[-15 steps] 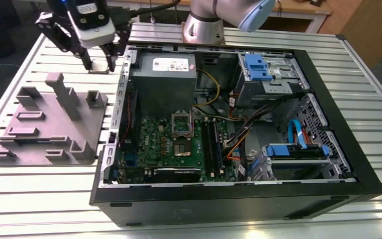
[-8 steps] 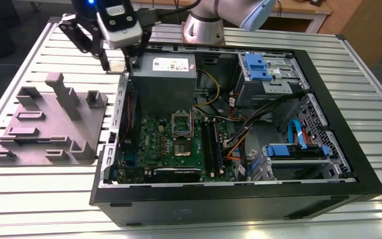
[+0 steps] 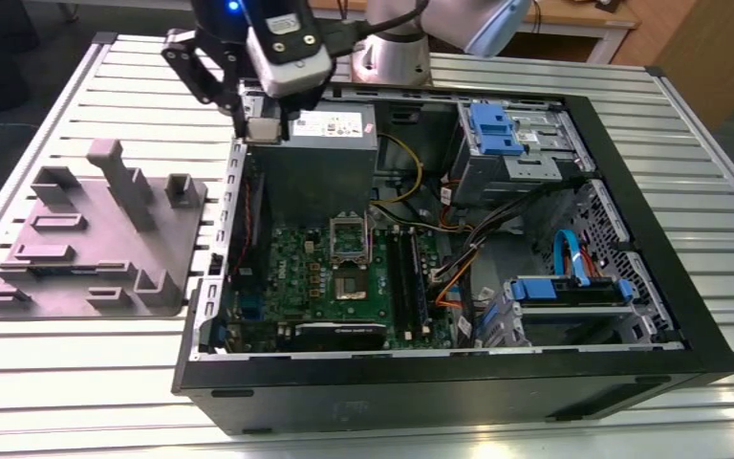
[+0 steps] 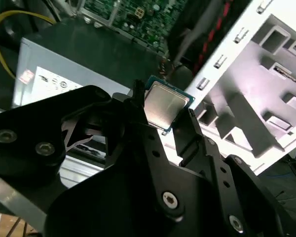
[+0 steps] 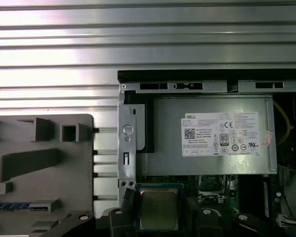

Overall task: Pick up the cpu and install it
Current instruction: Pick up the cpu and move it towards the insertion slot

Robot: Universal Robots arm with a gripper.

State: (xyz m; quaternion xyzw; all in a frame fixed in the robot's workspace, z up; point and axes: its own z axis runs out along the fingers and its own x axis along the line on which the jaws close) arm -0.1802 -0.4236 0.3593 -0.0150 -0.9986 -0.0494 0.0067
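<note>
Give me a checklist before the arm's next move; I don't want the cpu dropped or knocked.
1. cpu clamped between the fingers of the gripper: ok.
2. cpu sits square in the grip, metal top toward the first wrist camera: ok.
3. Gripper clear of the power supply below it: ok.
4. Gripper over the green motherboard: not ok; it hangs at the edge of the computer case, beside the power supply.
5. Landing spot on the green motherboard free: cannot tell.
</note>
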